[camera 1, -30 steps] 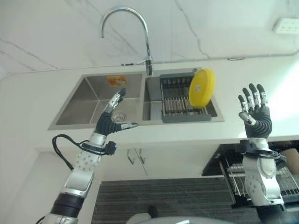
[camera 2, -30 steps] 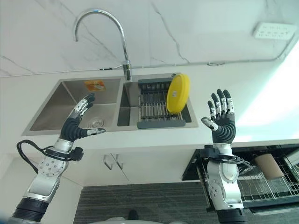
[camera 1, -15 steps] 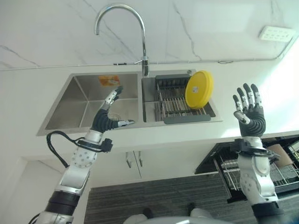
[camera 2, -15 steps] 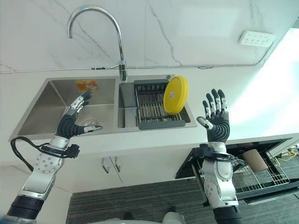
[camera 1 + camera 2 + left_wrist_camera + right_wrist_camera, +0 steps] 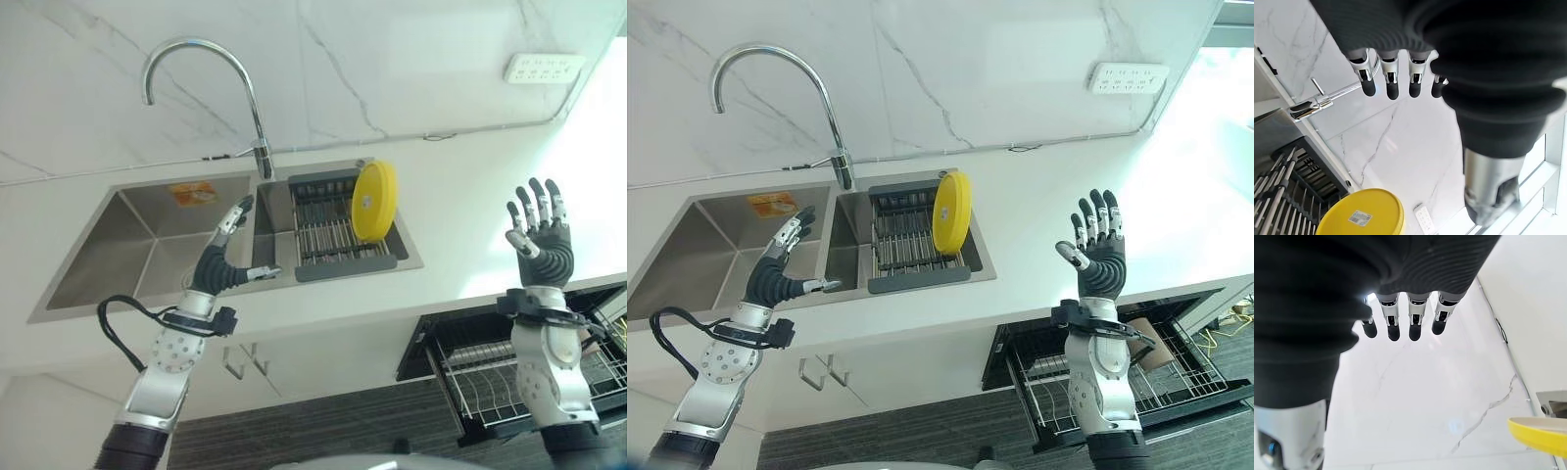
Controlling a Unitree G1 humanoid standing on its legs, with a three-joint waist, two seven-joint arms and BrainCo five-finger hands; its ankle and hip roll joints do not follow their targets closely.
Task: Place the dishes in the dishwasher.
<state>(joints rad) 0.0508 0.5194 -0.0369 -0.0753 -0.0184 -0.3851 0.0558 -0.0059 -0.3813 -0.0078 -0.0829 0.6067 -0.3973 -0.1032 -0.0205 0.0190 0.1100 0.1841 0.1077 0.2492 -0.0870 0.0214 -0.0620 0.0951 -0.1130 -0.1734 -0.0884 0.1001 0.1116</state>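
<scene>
A yellow plate (image 5: 374,201) stands on edge in the dark drying rack (image 5: 323,230) set in the right basin of the steel sink (image 5: 118,250). My left hand (image 5: 220,259) hovers open over the divider between the basins, left of the rack, holding nothing. Out over the white counter, well right of the plate, my right hand (image 5: 537,240) is raised with straight spread fingers (image 5: 1416,316). The yellow plate (image 5: 1360,215) also shows past my left hand's fingers (image 5: 1392,78). Below the counter at right, the dishwasher's wire rack (image 5: 490,367) is pulled out.
A tall curved tap (image 5: 201,93) rises behind the sink. A white socket strip (image 5: 539,67) sits on the marble wall at upper right. A beige cup (image 5: 1156,348) lies in the dishwasher rack. Cabinet doors (image 5: 240,362) are under the sink.
The whole picture has shifted left and down, so the camera moved. Both hands stay open and raised, in about the same pose. The plate has not moved in the rack.
</scene>
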